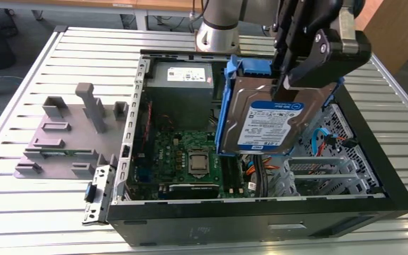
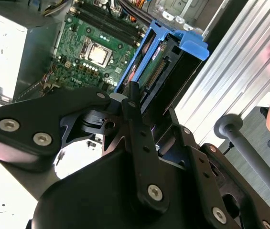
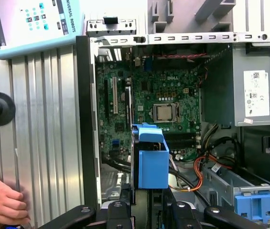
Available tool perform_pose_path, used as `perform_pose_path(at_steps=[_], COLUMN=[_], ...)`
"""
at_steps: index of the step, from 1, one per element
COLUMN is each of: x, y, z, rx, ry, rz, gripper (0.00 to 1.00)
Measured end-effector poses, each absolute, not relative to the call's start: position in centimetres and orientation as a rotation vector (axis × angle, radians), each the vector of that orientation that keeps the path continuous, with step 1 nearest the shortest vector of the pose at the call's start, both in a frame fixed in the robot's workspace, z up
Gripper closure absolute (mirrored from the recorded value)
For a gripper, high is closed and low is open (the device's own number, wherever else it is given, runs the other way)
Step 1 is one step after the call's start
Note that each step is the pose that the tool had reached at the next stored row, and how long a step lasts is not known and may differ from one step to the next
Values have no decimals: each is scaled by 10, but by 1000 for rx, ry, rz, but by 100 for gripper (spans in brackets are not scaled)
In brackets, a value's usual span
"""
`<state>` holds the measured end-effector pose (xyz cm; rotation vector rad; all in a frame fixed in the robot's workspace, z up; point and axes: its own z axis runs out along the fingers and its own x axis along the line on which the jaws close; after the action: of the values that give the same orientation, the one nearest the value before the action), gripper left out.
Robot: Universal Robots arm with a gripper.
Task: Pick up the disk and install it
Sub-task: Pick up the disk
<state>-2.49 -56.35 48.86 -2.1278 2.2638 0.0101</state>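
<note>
The disk (image 1: 268,125), a silver hard drive with a white-and-blue label in a blue carrier frame (image 1: 250,66), hangs on edge above the open computer case (image 1: 261,215). My gripper (image 1: 296,79) is shut on its upper end, and the drive's lower end sits over the motherboard (image 1: 189,154) and the metal drive cage (image 1: 317,172). In the second wrist view the black fingers (image 2: 132,102) clamp the disk (image 2: 173,47) by its flat faces. The first wrist view looks down the blue carrier (image 3: 153,162) into the case, with the gripper (image 3: 146,207) just behind it.
A grey power-supply box (image 1: 179,79) fills the case's far corner. A grey plastic stand (image 1: 69,133) with upright posts sits at the exterior view's left. Beside the case are a person's hand (image 3: 1,200) and a teach pendant (image 3: 29,24), and a blue bracket (image 3: 259,205) sits in the drive bay.
</note>
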Motion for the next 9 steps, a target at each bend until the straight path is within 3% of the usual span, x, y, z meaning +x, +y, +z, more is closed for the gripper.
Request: perform_pose_path(at_steps=[9], x=[0], y=[-566], z=[488], rx=[-2129], ry=[2265], rz=[13], gripper=[65])
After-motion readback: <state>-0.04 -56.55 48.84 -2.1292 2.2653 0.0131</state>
